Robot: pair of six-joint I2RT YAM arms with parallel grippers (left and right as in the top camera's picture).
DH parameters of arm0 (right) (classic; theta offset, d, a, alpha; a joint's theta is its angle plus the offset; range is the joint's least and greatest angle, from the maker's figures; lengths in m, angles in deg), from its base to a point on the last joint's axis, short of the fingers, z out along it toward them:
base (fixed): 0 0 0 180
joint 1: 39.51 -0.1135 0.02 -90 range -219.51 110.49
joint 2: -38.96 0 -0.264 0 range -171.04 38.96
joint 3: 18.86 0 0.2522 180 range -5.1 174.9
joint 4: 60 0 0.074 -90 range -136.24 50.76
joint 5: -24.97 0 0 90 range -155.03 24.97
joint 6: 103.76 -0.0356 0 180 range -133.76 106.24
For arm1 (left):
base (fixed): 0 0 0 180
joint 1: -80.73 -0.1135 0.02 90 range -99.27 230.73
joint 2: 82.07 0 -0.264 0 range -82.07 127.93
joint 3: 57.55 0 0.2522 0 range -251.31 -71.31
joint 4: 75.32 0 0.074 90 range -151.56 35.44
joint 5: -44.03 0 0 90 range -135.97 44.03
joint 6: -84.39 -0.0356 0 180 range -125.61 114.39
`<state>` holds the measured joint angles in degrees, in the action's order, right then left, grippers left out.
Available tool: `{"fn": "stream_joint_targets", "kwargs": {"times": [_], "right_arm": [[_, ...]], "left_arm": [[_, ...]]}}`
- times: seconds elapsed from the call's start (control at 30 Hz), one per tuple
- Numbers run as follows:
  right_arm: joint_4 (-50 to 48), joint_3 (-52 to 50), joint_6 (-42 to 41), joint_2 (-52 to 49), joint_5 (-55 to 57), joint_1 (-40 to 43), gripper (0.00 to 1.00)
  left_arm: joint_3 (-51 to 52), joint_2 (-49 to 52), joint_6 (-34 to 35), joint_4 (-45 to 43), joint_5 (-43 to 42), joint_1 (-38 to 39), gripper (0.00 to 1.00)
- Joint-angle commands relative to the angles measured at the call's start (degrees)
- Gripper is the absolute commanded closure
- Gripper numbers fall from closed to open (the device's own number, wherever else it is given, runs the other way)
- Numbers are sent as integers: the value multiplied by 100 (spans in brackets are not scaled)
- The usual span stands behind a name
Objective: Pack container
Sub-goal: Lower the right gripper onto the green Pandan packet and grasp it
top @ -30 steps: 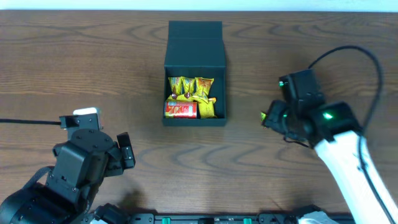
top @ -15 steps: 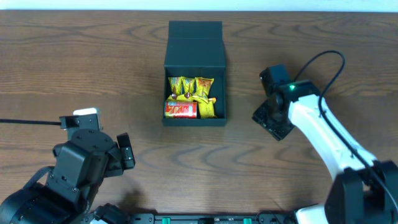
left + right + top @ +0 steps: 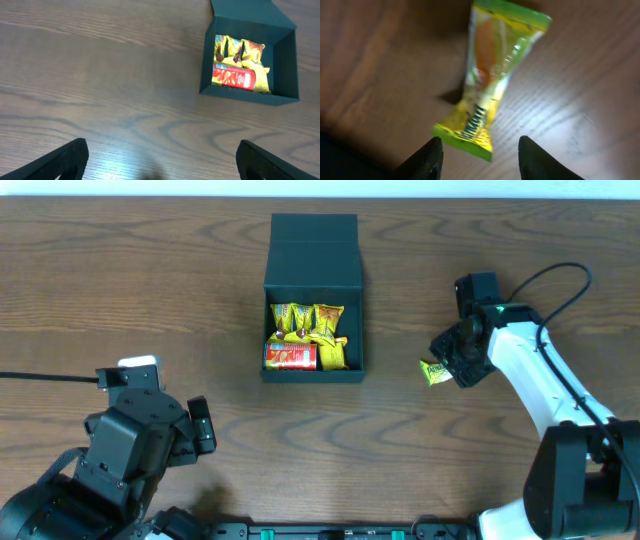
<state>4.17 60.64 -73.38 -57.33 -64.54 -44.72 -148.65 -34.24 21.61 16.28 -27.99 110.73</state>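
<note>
Right claw [image 3: 481, 155] part-spread, empty, poised at yellow-green packet [image 3: 492, 85] lying flat on counter [image 3: 120, 280]. Risk: packet skids aside when pinched. Left claw [image 3: 161, 160] spread wide.

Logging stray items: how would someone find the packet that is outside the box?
Start at the dark box and look to its right. A small yellow packet with green ends lies alone beside the right gripper; the other snacks all sit inside the box.

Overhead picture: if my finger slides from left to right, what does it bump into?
left gripper → dark teal container → small yellow-green snack packet lying on the table → right arm
</note>
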Motion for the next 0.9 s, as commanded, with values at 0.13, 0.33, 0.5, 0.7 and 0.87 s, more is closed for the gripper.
{"fn": "stream_joint_targets", "kwargs": {"times": [0.13,0.33,0.5,0.7,0.87], "right_arm": [[-138,-31,144,-293,-39,26,51],[-289,-31,142,-824,-402,33,52],[-400,-28,186,-916,-437,50,57],[-435,-28,667,-916,-437,361,61],[-396,-28,807,-916,-442,586,67]], "left_arm": [[2,-11,44,11,4,-33,5],[2,-11,42,15,4,-33,5],[2,-11,17,15,17,-33,5],[2,-11,17,13,20,-33,5],[2,-11,20,0,20,-33,4]]}}
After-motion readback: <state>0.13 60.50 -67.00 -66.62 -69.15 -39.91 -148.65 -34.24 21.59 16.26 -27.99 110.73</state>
